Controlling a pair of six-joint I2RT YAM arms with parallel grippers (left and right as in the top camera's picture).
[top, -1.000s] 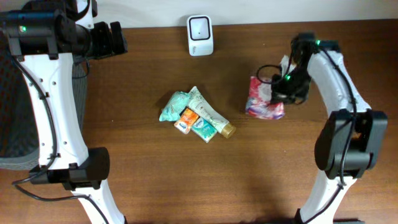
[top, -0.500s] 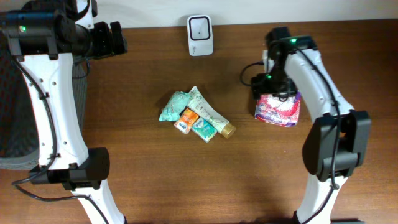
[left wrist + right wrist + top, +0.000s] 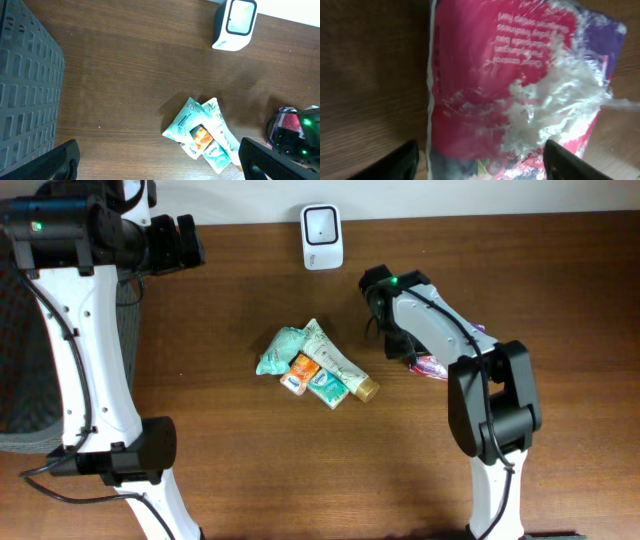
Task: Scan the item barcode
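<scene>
The item, a pink plastic packet [image 3: 495, 65], lies flat on the brown table and fills the right wrist view. My right gripper [image 3: 480, 160] hangs just above it, open, its dark fingers [image 3: 395, 162] standing to either side of the packet's near end. From overhead the right gripper [image 3: 402, 345] covers most of the packet [image 3: 435, 366]. The white barcode scanner [image 3: 322, 237] stands at the table's back edge, also in the left wrist view as the scanner [image 3: 234, 24]. My left gripper [image 3: 160, 162] is open and empty, high at the back left [image 3: 186, 244].
A pile of teal pouches, a tube and a small orange pack [image 3: 315, 365] lies mid-table, left of the right gripper. A dark mesh basket [image 3: 15, 360] stands off the table's left edge.
The right gripper let the pink packet go; it went from upright to flat on the table. The right arm then swung left and down over it. The left arm stayed still.
</scene>
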